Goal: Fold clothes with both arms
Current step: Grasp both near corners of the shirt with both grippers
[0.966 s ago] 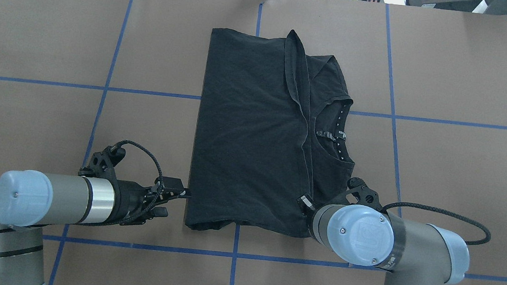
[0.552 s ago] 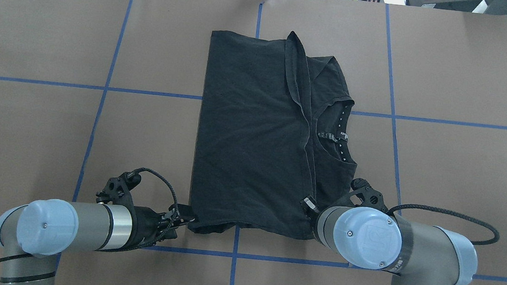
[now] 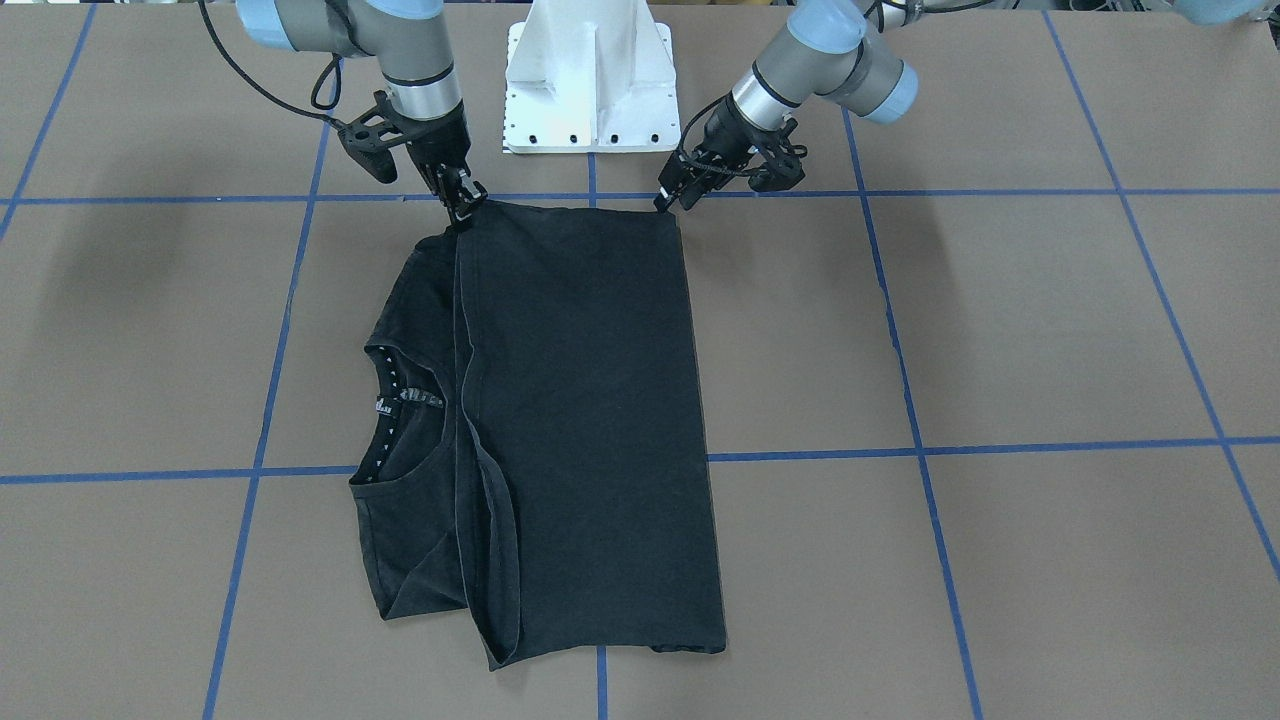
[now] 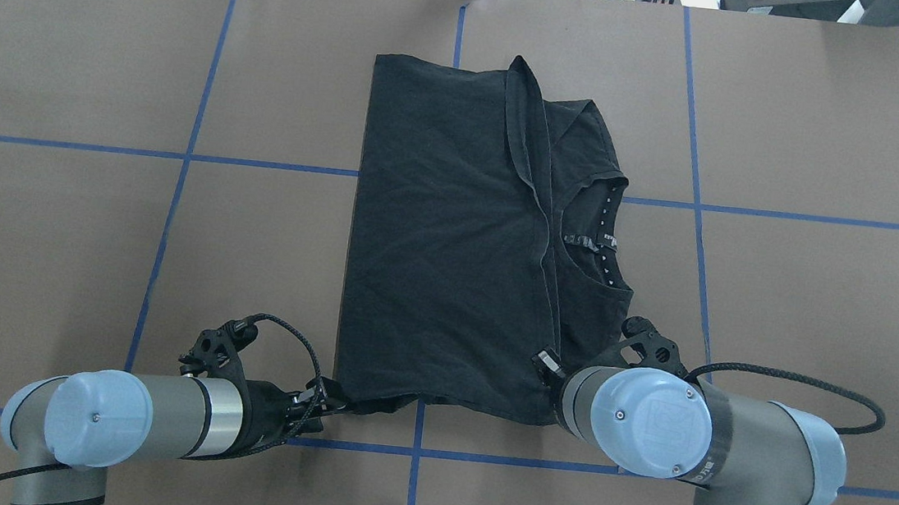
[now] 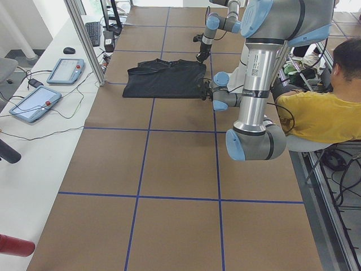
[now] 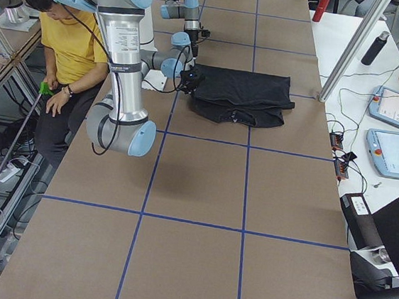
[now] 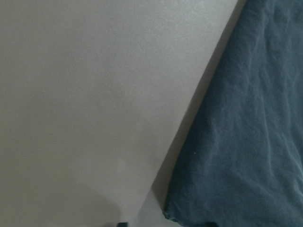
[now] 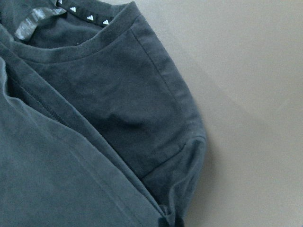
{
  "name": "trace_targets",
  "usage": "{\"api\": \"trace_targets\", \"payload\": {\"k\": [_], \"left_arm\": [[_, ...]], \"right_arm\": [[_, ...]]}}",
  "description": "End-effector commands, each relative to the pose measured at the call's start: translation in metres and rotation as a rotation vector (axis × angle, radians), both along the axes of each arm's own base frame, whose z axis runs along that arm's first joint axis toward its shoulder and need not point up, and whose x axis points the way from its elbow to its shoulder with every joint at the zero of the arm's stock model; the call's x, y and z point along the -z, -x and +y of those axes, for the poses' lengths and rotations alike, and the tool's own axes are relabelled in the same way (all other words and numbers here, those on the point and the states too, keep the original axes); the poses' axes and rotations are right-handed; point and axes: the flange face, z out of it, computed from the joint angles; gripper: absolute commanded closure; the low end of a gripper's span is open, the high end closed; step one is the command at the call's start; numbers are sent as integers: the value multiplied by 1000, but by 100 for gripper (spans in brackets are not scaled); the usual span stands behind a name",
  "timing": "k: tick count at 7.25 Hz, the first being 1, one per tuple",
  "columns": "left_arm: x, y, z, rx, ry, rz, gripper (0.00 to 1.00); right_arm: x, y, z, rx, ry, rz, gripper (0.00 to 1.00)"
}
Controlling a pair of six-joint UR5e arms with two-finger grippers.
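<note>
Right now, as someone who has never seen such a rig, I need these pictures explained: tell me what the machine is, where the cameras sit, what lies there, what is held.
The machine is two jointed robot arms, the left arm and the right arm, at a brown table with blue grid lines. One camera looks down from behind the robot, one faces it from across, two look along the table from its ends, one rides each wrist. A black T-shirt, partly folded, lies there with its near edge lifted off the table. The left end effector and the right end effector each sit at a near corner of it; the right one pinches it, the left one is part open and not yet holding it.
</note>
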Motion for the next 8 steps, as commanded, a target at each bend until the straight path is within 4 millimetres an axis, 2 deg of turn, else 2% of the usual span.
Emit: {"api": "trace_targets", "payload": {"k": [1, 3, 8], "left_arm": [[2, 0, 0, 1, -3, 5, 41], [10, 1, -5, 15, -8, 24, 41], [4, -3, -7, 32, -13, 9, 44]], "right_arm": [[-1, 0, 0, 0, 0, 2, 100], [0, 0, 0, 1, 1, 0, 100], [0, -1, 0, 1, 2, -2, 100]]}}
